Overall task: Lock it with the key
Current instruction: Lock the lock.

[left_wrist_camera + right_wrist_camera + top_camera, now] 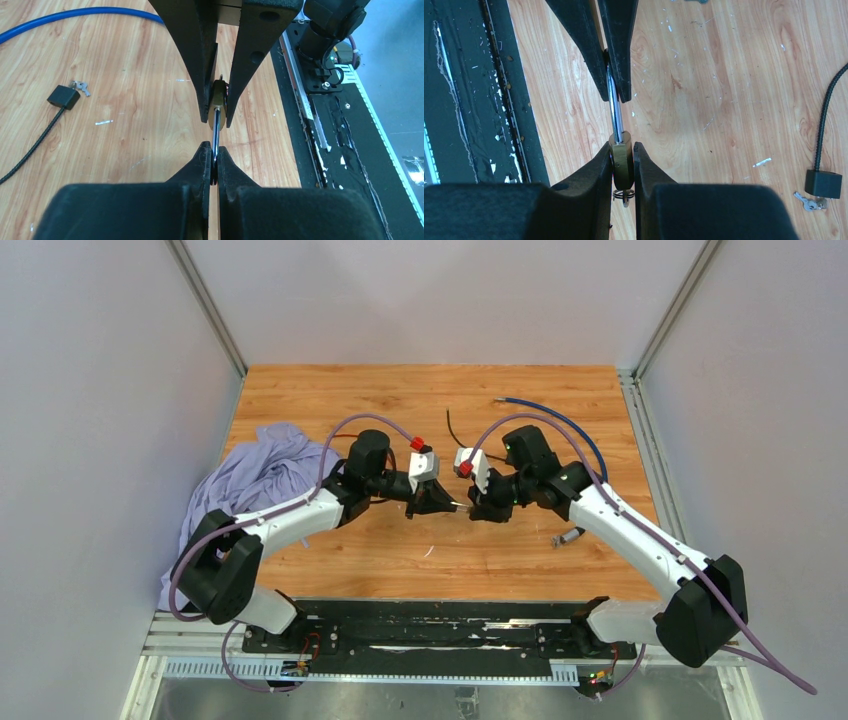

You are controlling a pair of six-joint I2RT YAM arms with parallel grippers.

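Observation:
A brass padlock (622, 159) with a silver shackle (614, 112) is held in the air between my two grippers over the wooden table. My right gripper (623, 148) is shut on the brass body. A key with its ring (624, 195) hangs from the body's underside, between my right fingers. My left gripper (214, 148) is shut on the shackle (215, 131), and the brass body (219, 96) shows beyond it. In the top view the left gripper (441, 504) and the right gripper (479, 508) meet tip to tip at mid-table.
A small black cable lock (63, 96) with loose keys (81, 87) lies on the table; it also shows in the right wrist view (823, 183). A blue cable (560, 420) curves at the back right. A purple cloth (250, 478) is heaped at the left edge.

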